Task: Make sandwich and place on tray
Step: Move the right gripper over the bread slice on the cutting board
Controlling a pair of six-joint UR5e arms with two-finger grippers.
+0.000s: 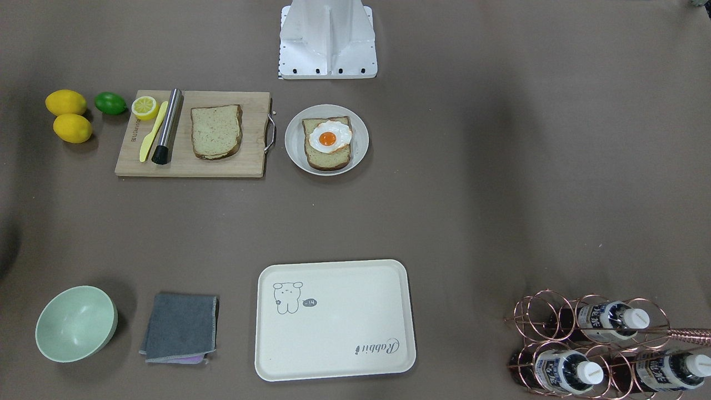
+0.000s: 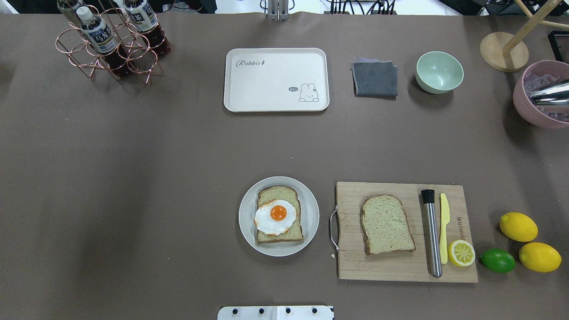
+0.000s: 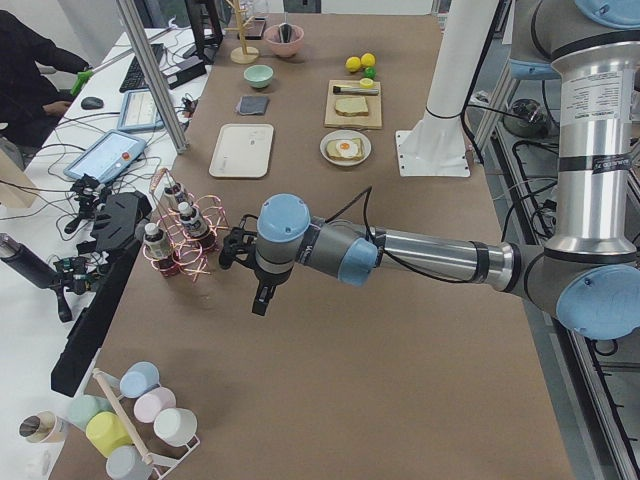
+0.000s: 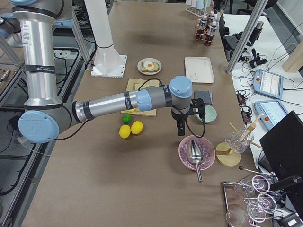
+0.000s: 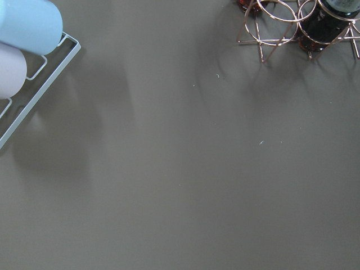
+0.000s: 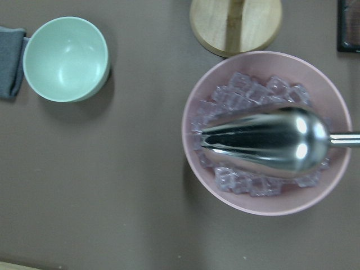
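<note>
A round pale-grey plate (image 2: 312,209) holds one bread slice (image 2: 279,194) with a fried egg (image 2: 275,216) on top. The second bread slice (image 2: 386,224) lies on the wooden cutting board (image 2: 351,262) to the plate's right. The cream tray (image 2: 275,75) is at the far middle and holds nothing. My left gripper (image 3: 261,298) hangs over bare table near the bottle rack. My right gripper (image 4: 181,130) hangs above the pink bowl. Both show only in the side views, so I cannot tell whether they are open or shut.
A copper bottle rack (image 2: 111,40) stands far left. A grey cloth (image 2: 374,78), a green bowl (image 2: 439,72) and a pink ice bowl with a metal scoop (image 6: 264,132) are far right. Lemons (image 2: 518,226) and a lime (image 2: 498,260) lie by the board, a knife and a steel muddler (image 2: 432,235) on it.
</note>
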